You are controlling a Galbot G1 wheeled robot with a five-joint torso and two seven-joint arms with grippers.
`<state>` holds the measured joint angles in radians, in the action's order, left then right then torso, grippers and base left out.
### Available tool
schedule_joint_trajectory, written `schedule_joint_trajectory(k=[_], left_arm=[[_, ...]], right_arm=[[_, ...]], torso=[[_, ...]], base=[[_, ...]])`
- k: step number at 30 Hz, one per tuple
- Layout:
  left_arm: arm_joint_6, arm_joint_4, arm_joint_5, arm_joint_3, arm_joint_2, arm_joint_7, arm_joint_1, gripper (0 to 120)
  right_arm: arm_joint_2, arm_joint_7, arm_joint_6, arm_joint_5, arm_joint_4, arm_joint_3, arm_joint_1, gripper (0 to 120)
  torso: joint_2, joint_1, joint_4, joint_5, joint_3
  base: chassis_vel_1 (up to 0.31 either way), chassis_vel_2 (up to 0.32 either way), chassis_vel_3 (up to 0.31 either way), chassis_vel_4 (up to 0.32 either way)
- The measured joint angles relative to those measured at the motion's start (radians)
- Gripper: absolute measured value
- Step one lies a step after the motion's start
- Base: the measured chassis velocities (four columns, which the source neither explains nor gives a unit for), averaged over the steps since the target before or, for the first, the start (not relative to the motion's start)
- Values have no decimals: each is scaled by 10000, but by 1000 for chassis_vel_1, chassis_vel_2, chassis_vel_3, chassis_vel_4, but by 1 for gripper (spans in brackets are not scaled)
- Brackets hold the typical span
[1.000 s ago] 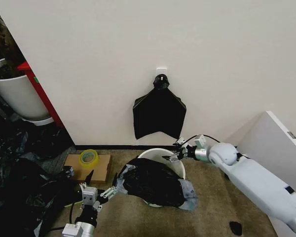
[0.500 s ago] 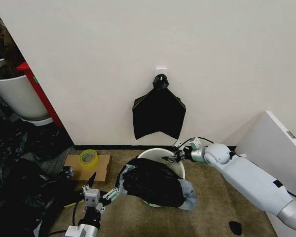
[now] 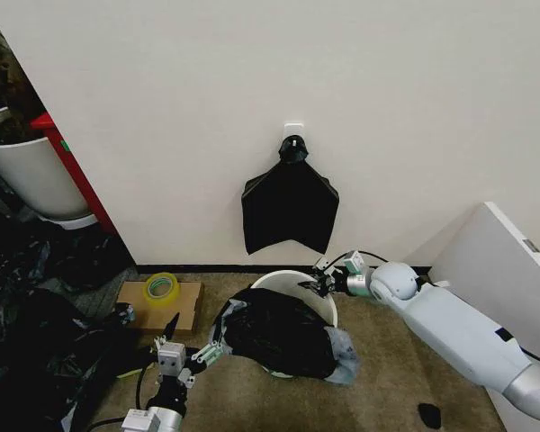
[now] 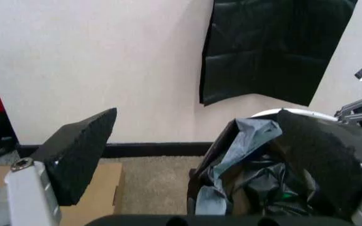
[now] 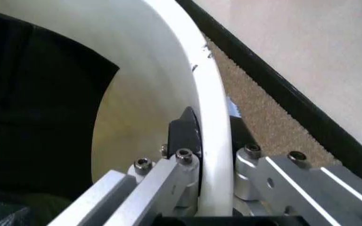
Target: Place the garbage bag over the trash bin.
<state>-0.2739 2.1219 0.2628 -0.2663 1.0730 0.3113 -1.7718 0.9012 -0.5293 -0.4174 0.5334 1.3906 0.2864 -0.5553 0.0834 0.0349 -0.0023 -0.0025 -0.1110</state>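
The trash bin (image 3: pixel 283 275) stands on the carpet close to the wall. The glossy black garbage bag (image 3: pixel 279 331) lies crumpled over its near side and mouth, leaving the far rim bare. My right gripper (image 3: pixel 313 286) is shut on that far rim. In the right wrist view the white rim of the trash bin (image 5: pixel 212 94) runs between the right gripper (image 5: pixel 209 134) fingers, with the garbage bag (image 5: pixel 36 94) dark inside. My left gripper (image 3: pixel 191 338) is open low beside the bag's left edge. In the left wrist view the left gripper (image 4: pixel 200 146) has its pads spread wide, one in front of the garbage bag (image 4: pixel 256 183).
A flat black bundle (image 3: pixel 290 205) hangs on a wall hook above the bin. A cardboard sheet (image 3: pixel 187 301) with a tape roll (image 3: pixel 161 288) lies to the left. A heap of black plastic (image 3: pixel 27 360) and a large white tub (image 3: pixel 27 175) stand further left, a white cabinet (image 3: pixel 504 270) to the right.
My left gripper has shifted slightly to the right, still open. The right arm's gripper has come down and shut on the rim.
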Motion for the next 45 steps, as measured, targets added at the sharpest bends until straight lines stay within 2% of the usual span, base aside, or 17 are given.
schedule_joint_trajectory(k=[9, 12, 18, 19, 24, 29, 31, 33, 35, 37, 38, 40, 43, 45], left_arm=[[187, 159, 255, -147, 15, 0, -20, 100], [375, 144, 406, -254, -6, 26, 165, 100], [598, 203, 667, -299, -50, 41, 340, 100], [702, 269, 807, -342, -34, 51, 432, 100], [837, 396, 1050, -462, -126, 57, 538, 100], [846, 452, 1135, -550, -261, 57, 524, 100], [847, 500, 1210, -602, -382, 57, 499, 100], [849, 506, 1220, -606, -405, 58, 498, 100], [859, 544, 1241, -611, -483, 58, 499, 100], [861, 559, 1247, -612, -499, 58, 499, 100], [865, 590, 1255, -612, -534, 58, 498, 100], [866, 601, 1255, -612, -540, 58, 495, 100], [860, 638, 1252, -611, -538, 64, 427, 100], [848, 637, 1243, -609, -531, 64, 402, 100]], right_arm=[[-268, 586, -596, 702, 548, -574, -476, 1], [-241, 1847, -1621, 1680, 1309, -1429, -1042, 1], [-305, 2719, -2142, 2345, 2129, -2334, -1833, 1], [-316, 3297, -2325, 2794, 2544, -2725, -2273, 1], [-257, 4487, -2643, 3342, 3410, -3727, -3515, 1], [95, 5301, -2757, 3559, 4025, -4673, -4474, 1], [521, 5933, -2703, 3698, 4532, -5345, -5110, 1], [593, 6042, -2699, 3705, 4634, -5452, -5225, 1], [860, 6796, -2819, 4030, 4991, -5677, -5513, 1], [948, 7002, -2841, 4132, 5071, -5731, -5582, 1], [1234, 7511, -2797, 4243, 5321, -5915, -5855, 1], [1300, 7659, -2776, 4266, 5391, -5955, -5927, 1], [1919, 9174, -2277, 4344, 5789, -5944, -6333, 1], [2091, 9481, -2010, 4200, 5873, -5865, -6463, 1]], torso=[[1, 0, 1, 2, -1], [1, 0, 1, -1, -1], [1, 0, -1, -1, -1], [1, 0, 0, -1, -1], [0, 0, -2, 0, -1], [1, 0, -2, -3, 0], [0, 0, 3, 0, -1], [0, 0, 1, -2, 0], [1, 0, -1, -2, 0], [1, 0, 0, 0, 0], [0, 0, 2, 0, 0], [0, 0, 1, -1, 0], [1, 0, -1, 1, 0], [1, 0, 1, -1, 0]], base=[[0, 0, 0, 0], [0, 0, 0, 0], [0, 0, 0, 0], [0, 0, 0, 0], [0, 0, 0, 0], [0, 0, 0, 0], [0, 0, 0, 0], [0, 0, 0, 0], [0, 0, 0, 0], [0, 0, 0, 0], [0, 0, 0, 0], [0, 0, 0, 0], [0, 0, 0, 0], [0, 0, 0, 0]])
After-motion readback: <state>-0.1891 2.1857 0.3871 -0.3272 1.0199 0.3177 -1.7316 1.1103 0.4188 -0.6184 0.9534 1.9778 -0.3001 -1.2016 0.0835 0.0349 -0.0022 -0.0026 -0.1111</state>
